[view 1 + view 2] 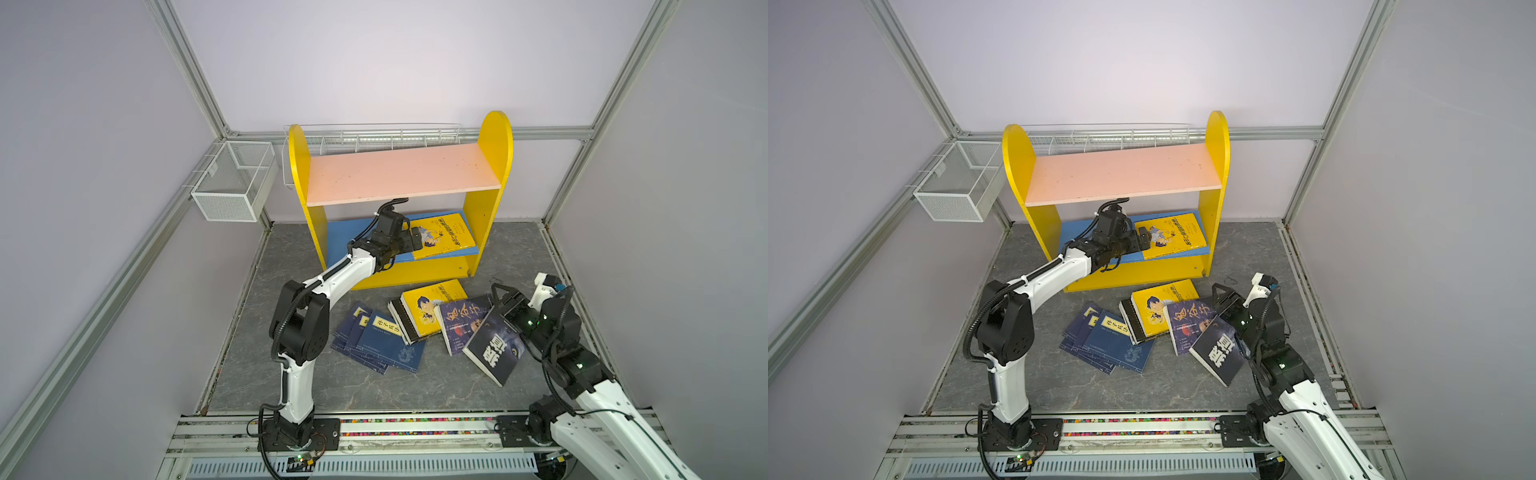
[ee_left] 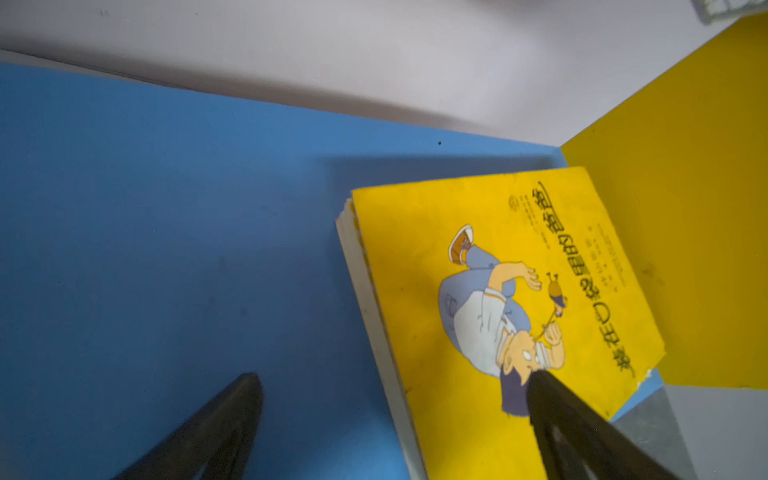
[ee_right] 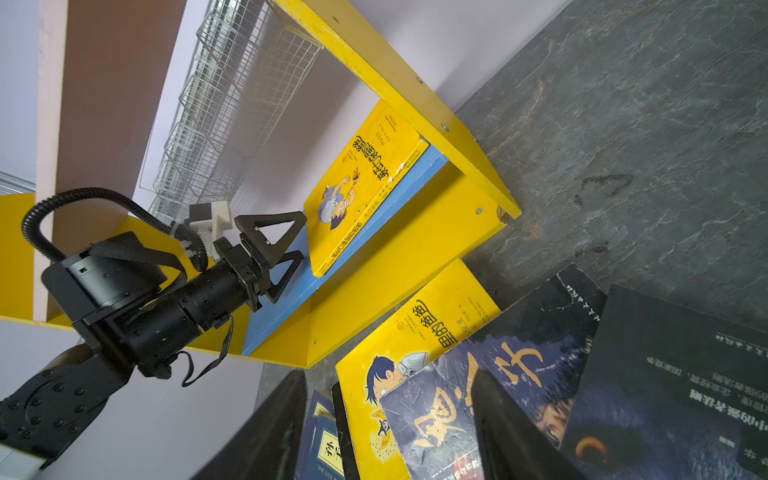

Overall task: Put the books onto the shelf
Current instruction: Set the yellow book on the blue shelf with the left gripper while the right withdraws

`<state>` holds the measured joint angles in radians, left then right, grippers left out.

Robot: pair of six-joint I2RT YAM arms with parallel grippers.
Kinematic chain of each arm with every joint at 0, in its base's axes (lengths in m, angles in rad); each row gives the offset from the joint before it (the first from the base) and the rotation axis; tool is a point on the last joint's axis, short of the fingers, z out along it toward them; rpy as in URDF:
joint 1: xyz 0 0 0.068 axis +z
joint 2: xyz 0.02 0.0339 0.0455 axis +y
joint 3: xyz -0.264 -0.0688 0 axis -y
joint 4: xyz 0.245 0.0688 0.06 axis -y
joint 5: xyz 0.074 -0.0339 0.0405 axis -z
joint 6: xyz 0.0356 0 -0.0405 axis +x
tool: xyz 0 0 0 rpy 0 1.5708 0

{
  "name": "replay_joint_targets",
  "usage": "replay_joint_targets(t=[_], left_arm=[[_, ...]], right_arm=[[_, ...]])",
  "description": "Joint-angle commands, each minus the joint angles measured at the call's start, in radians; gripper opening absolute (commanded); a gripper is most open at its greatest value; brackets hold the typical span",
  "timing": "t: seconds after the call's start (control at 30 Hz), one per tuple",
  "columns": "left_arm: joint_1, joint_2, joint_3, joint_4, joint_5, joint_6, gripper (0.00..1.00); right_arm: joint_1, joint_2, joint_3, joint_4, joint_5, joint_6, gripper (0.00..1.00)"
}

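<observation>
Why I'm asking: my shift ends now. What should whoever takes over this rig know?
Left claw: open, low over the blue lower board of the shelf, at the edge of the shelved yellow book, not gripping it.
Right claw: open, holding nothing, above the pile of books.
Done: one yellow book lies flat on the blue board by the right side panel. The pink upper board has nothing on it.
Left: navy books, second yellow book, purple book and black book lie on the grey tabletop in front of the shelf.
</observation>
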<state>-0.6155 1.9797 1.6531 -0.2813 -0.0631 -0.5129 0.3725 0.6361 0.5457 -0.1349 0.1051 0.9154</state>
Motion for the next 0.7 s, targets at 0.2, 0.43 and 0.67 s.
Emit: replay_joint_targets(t=[0.2,0.43,0.67], left_arm=[[-0.073,-0.098,-0.108,-0.068,-0.047,0.086,1.00],[-0.073,-0.067,-0.075,-0.081,-0.041,0.141,0.97],[-0.062,0.029,0.052,-0.115,0.010,0.146,0.86]], right_arm=[[-0.006,0.042,-0.006,-0.048,-0.002,-0.003,0.66],[-0.006,0.067,0.015,-0.048,-0.018,-0.015,0.66],[-0.006,0.071,0.019,-0.051,-0.022,-0.021,0.66]])
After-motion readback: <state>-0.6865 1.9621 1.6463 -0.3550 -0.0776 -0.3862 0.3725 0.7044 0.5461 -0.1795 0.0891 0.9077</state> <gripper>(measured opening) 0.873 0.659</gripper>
